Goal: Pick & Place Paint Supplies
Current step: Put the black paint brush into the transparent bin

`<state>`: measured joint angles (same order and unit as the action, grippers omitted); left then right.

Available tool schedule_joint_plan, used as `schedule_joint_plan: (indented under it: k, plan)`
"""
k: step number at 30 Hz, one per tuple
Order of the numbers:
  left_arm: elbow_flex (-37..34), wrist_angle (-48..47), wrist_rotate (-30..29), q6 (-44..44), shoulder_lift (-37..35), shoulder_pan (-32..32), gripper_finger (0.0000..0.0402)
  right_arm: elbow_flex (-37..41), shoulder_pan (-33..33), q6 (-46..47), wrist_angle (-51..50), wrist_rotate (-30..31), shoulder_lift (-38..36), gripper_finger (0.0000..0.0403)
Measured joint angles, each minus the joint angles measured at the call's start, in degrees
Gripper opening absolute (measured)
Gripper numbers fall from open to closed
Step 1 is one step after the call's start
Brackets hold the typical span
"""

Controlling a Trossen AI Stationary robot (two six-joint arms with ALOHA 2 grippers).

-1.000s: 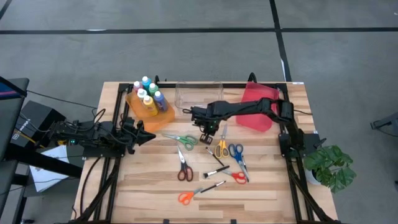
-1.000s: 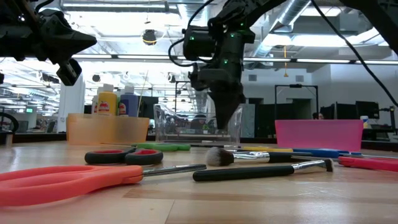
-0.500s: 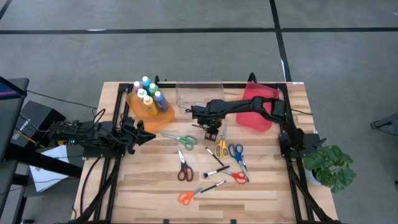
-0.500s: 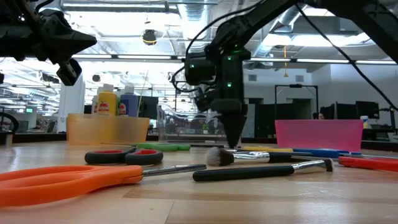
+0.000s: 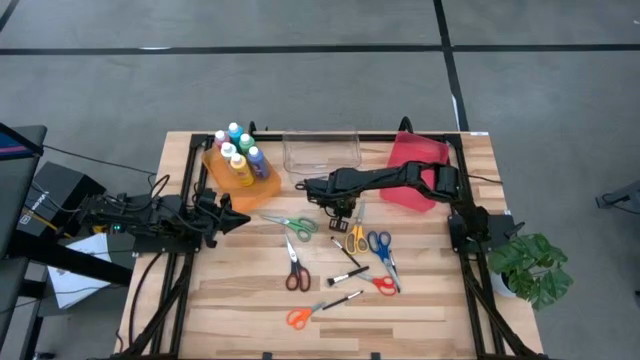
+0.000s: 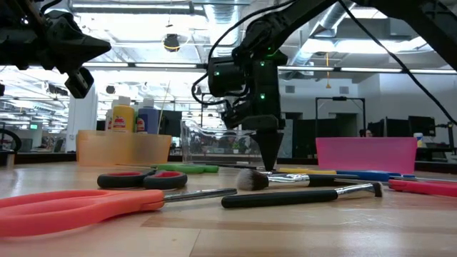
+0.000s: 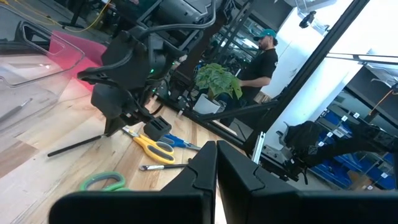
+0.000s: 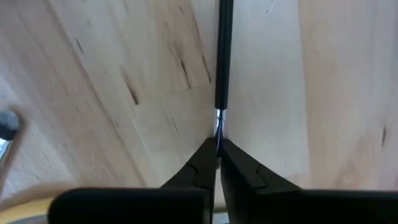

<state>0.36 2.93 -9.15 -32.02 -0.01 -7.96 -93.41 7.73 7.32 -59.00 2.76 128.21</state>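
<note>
Between right gripper (image 8: 217, 151) tips, paintbrush (image 8: 222, 56)

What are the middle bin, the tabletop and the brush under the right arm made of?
Middle bin: clear glossy plastic, since the table shows through it.
Tabletop: pale wood planks, with visible grain and seams.
Paintbrush: black handle, probably plastic or painted wood, with a shiny metal-looking ferrule.

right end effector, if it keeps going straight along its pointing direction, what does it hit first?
It points down at the table, so most likely the wood right below. The right end effector is already shut on a thin dark paintbrush lying there; depth unclear.
</note>
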Motion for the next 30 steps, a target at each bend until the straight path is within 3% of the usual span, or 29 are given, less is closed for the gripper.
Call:
schedule_joint_plan:
  k: [15,30]
  plan:
    - [0.0,0.03,0.0,-0.01,0.0,0.02,0.0006,0.46,-0.81,4.23,2.49,-3.45,-5.4,0.0]
    - [0.0,0.03,0.0,-0.01,0.0,0.0,0.0006,0.37,-4.41,6.94,2.36,-6.34,-5.62,0.0]
